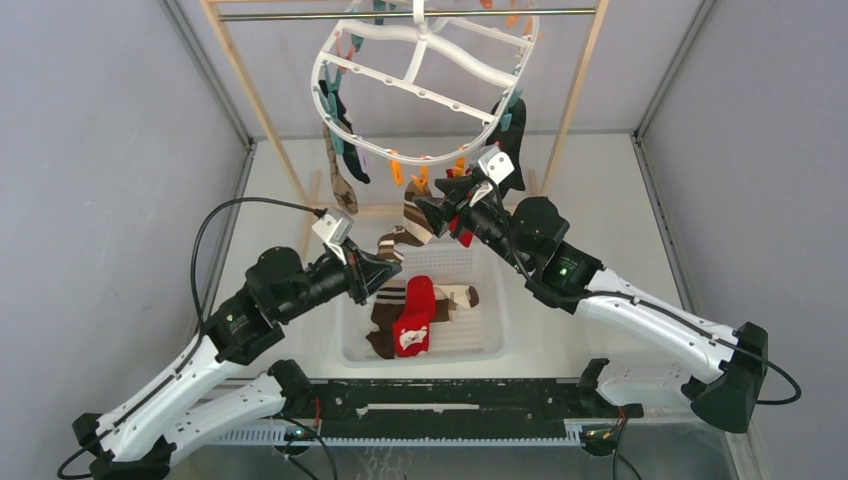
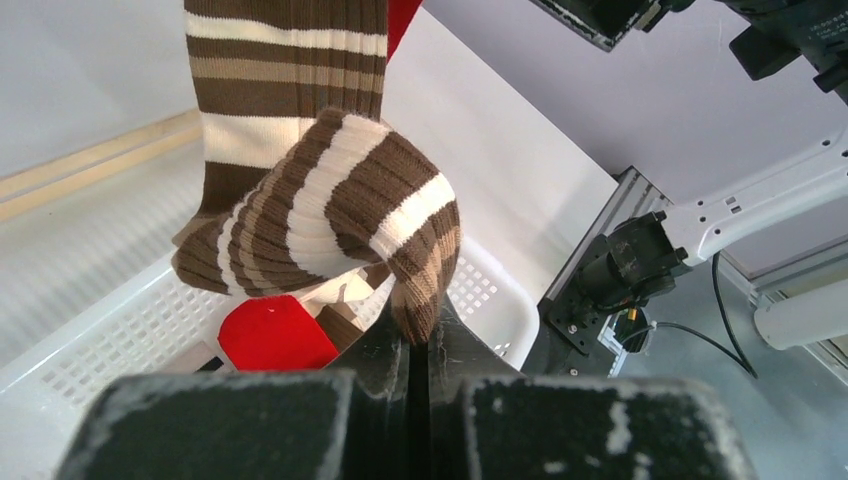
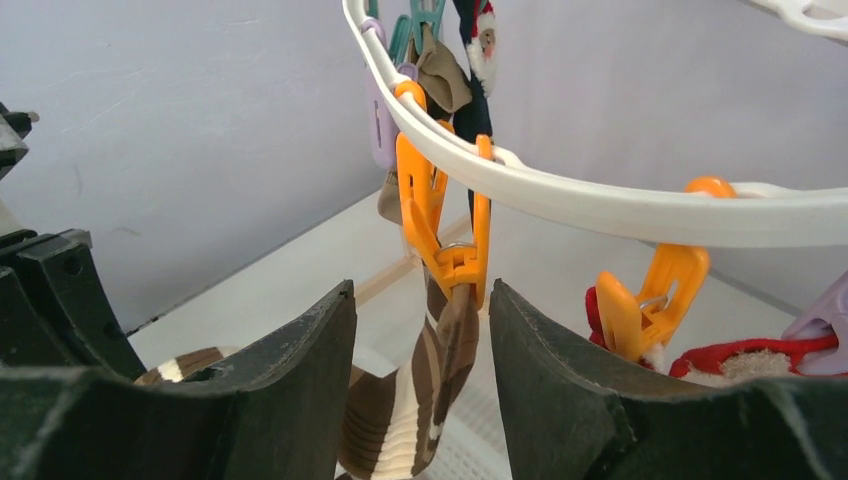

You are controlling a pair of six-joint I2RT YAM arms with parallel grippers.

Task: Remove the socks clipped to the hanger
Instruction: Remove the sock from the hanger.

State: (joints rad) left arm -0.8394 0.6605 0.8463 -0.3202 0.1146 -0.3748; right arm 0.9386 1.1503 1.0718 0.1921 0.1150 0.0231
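The socks [image 1: 512, 140] are in two places: some hang from clips on the hanger [image 3: 600, 205], and some lie in the white basket [image 1: 485, 335] on the table [image 1: 600, 200] below it. The hanger is a big white ring with bars across it. It hangs from a metal rod [image 1: 300, 15] on a wooden rack [image 1: 255, 100]. In the basket there is a red sock [image 1: 415, 315] on top of brown stripy ones. The left gripper [image 2: 420, 345] is over the basket, and its fingers are pressed tight on the bottom end of a brown striped sock [image 2: 330, 200]. From the top, this sock reaches up to an orange clip [image 3: 455, 265] on the near side of the ring. The right gripper [image 3: 420, 300] is up at that clip. Its fingers are spread, one on each side of the clip, very near it but not squeezing it. The top of the sock is in the clip's mouth. Just beside it, another orange clip [image 3: 640, 300] holds a red and white sock [image 3: 760, 360].
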